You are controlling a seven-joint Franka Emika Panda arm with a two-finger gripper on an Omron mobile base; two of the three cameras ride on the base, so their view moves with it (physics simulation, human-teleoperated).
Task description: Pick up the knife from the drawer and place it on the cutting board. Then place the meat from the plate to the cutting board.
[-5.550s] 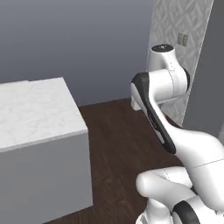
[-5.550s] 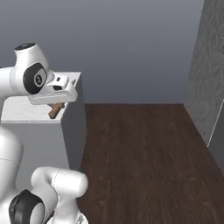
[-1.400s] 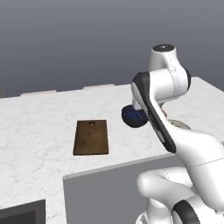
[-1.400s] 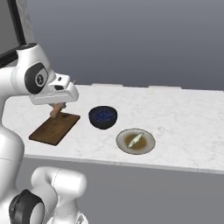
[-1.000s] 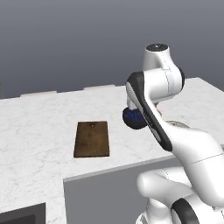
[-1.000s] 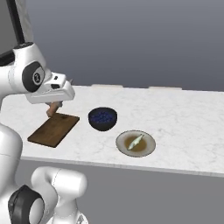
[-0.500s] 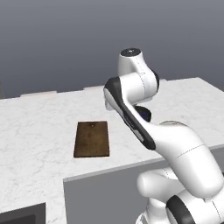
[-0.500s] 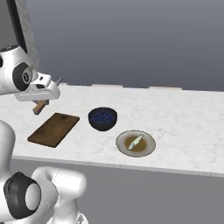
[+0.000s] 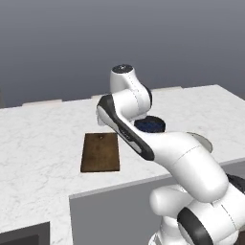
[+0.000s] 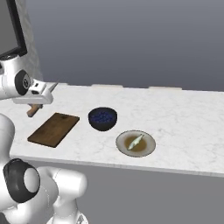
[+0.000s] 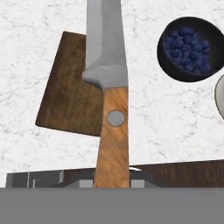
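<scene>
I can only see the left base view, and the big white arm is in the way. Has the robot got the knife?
Observer: Yes. The hand view shows the knife, with a silver blade and a wooden handle, gripped at its handle end.
Operator: Is it on the cutting board yet?
Observer: No. In the right base view it is up in the air beside the cutting board, not lying on it.
Operator: What is in the dark bowl?
Observer: The hand view looks down into it. The dark bowl is full of little blue balls, like berries.
</scene>
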